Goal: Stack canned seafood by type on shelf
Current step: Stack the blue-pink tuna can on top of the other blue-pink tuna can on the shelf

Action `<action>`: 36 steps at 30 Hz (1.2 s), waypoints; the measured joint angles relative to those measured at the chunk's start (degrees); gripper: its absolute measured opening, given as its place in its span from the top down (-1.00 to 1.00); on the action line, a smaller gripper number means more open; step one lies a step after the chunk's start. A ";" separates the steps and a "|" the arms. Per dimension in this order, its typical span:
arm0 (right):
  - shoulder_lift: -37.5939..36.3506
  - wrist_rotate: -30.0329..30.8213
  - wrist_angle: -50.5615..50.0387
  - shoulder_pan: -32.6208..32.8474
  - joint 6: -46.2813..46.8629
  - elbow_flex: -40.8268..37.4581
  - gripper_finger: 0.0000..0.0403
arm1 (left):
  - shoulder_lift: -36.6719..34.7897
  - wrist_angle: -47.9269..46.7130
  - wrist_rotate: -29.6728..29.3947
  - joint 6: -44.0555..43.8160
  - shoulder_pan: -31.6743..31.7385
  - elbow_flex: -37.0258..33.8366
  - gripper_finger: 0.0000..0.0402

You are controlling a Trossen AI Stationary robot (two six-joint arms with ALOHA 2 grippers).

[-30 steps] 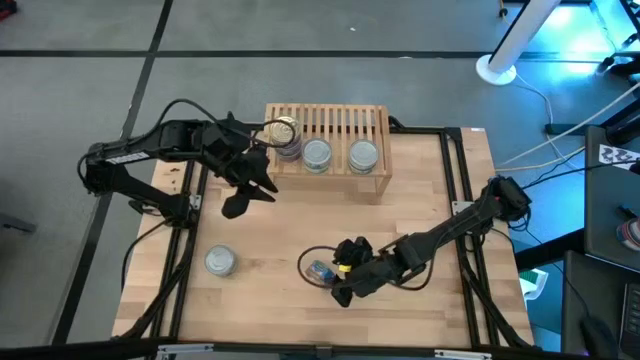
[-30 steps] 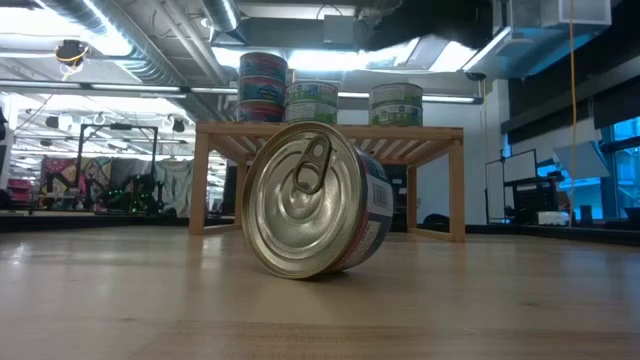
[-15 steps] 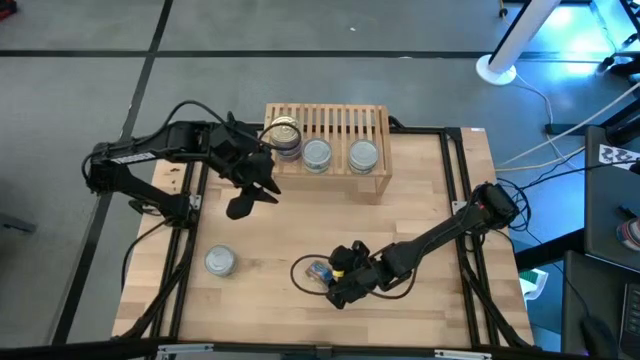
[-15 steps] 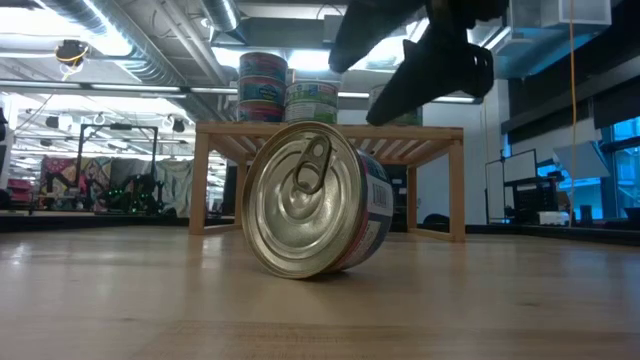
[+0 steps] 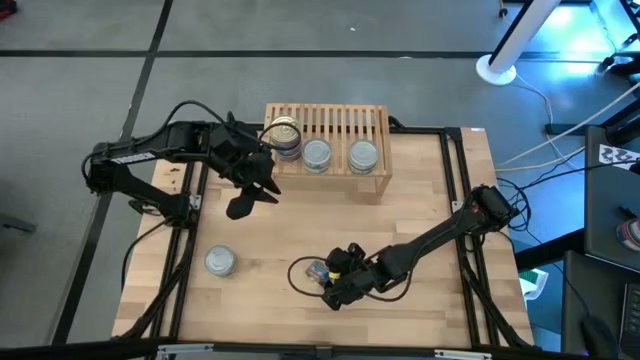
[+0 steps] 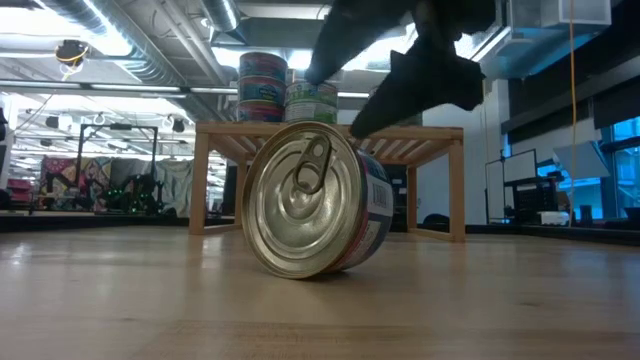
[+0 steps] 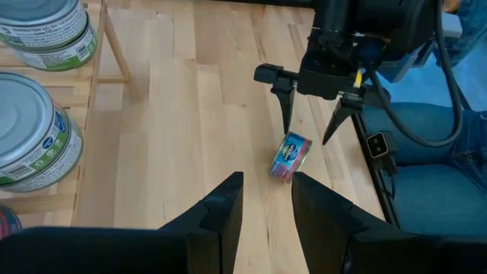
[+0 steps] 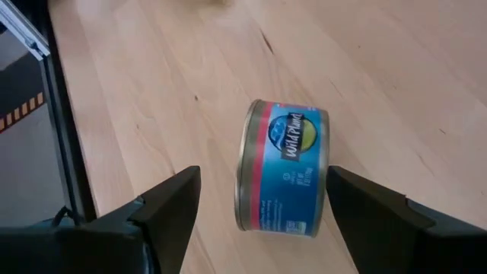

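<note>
I've brought the right gripper (image 5: pixel 322 281) down over the tipped tin, jaws wide and empty.

Largest first: shelf (image 5: pixel 372 181) at upper centre holds three stacks; left gripper (image 5: pixel 250 195) idles beside it, part-open, empty. Blue-red tin (image 8: pixel 283 176) on its side, lower centre; grey tin (image 5: pixel 220 261) lower left. Nothing blocks me.

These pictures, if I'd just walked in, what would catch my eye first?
Probably the tin on its side, tipped on its edge near the table's front, pull-tab lid facing the low camera. The right gripper hangs open just above it, one finger either side. Behind, the wooden shelf carries more tins, while the left gripper waits beside it.
</note>
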 joint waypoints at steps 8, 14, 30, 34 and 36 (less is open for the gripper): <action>2.32 0.84 0.86 -0.07 0.00 -0.02 -0.41 | 0.00 -0.02 0.00 0.09 0.00 0.00 0.46; 2.29 2.99 0.64 -0.02 -0.03 -0.04 -0.41 | 0.00 0.00 0.02 0.11 0.00 0.00 0.46; 6.20 0.34 0.80 -1.60 -0.06 -0.02 -0.23 | 0.00 0.01 0.02 0.07 0.02 0.00 0.46; 6.20 -1.26 1.10 -2.70 -0.56 -0.02 0.07 | 0.00 0.03 0.03 0.09 0.01 0.00 0.46; 6.10 -3.58 1.27 -3.32 -0.72 0.01 0.09 | 0.00 0.03 0.02 0.07 0.02 0.00 0.46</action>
